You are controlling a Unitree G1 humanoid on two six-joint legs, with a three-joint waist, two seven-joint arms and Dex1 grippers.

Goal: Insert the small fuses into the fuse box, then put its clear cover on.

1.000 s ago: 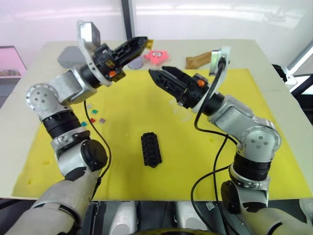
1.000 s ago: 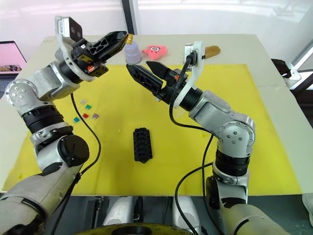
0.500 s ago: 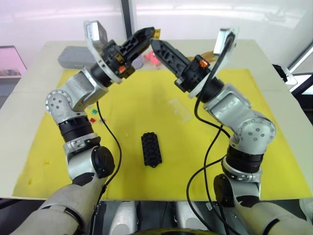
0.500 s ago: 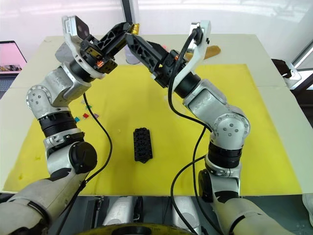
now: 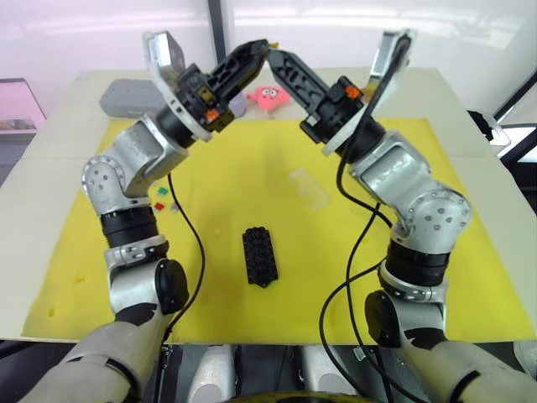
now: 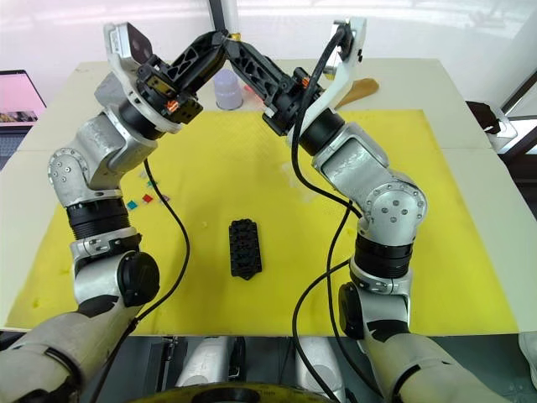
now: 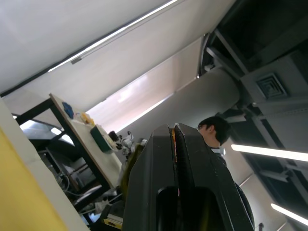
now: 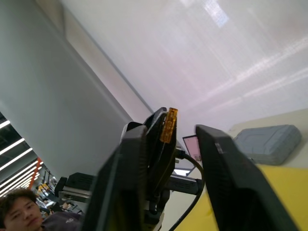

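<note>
1. Orange plastic shows at the tip of the left claw: in the left eye view both arms are raised high above the yellow mat, and the left claw is pressed shut on an orange fuse. The right claw meets it tip to tip, its fingers parted around the left claw's tip. Well below both claws, the black fuse box lies on the mat, its slots facing up. The clear cover lies flat on the mat under the right arm, apart from the fuse box. The loose small fuses sit in a cluster on the mat beneath the left arm.

2. The right eye view gives the same meeting of claws. Beyond them on the tabletop stand a pale bottle and a tan object.

3. In the left wrist view the left claw's 2 fingers lie closed together, with a thin orange edge in the seam between them.

4. In the right wrist view the right claw's 2 fingers stand apart, with the left claw's tip and its orange fuse between them. A grey case rests on the tabletop beyond.
</note>
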